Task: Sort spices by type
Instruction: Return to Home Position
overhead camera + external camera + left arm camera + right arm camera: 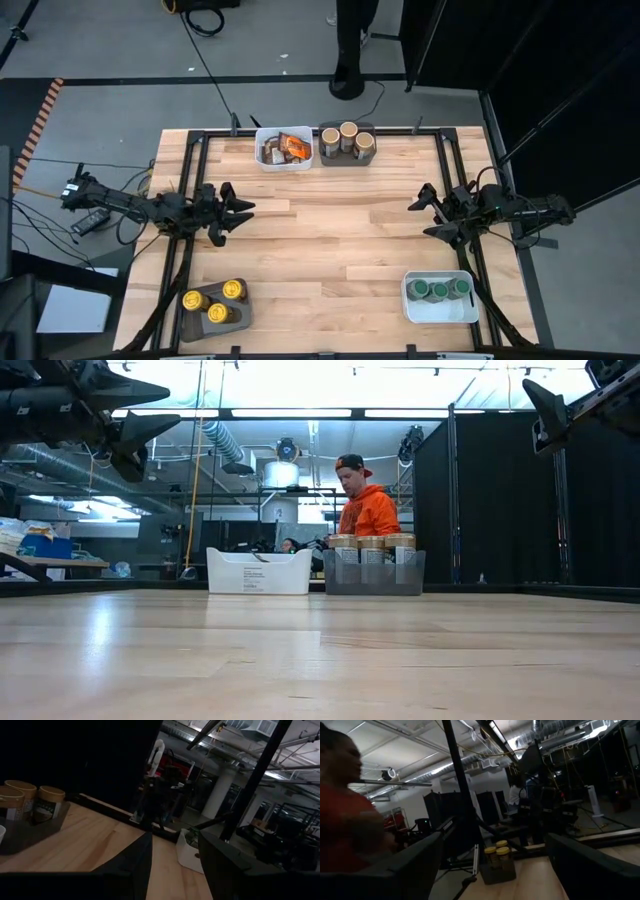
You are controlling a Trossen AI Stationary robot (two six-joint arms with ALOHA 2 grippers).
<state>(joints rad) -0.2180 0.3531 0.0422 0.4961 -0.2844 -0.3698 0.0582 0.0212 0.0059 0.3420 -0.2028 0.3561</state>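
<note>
The spices sit sorted in four trays. Brown and orange packets (285, 148) lie in a white tray at the far edge, beside tan-lidded jars (348, 138) in a grey tray. Yellow-lidded jars (215, 300) stand in a grey tray at the near left, and green-lidded jars (438, 290) in a white tray at the near right. My left gripper (243, 213) hovers open over the table's left side. My right gripper (420, 217) hovers open over the right side. Both are raised well above the wood (150, 415) (545, 410) and hold nothing.
A black frame (200, 135) borders the table top. A person in an orange hoodie (366, 508) stands beyond the far edge, behind the tan jars' tray (372, 572). Bare wood (330, 240) lies between the two grippers and across the table's middle.
</note>
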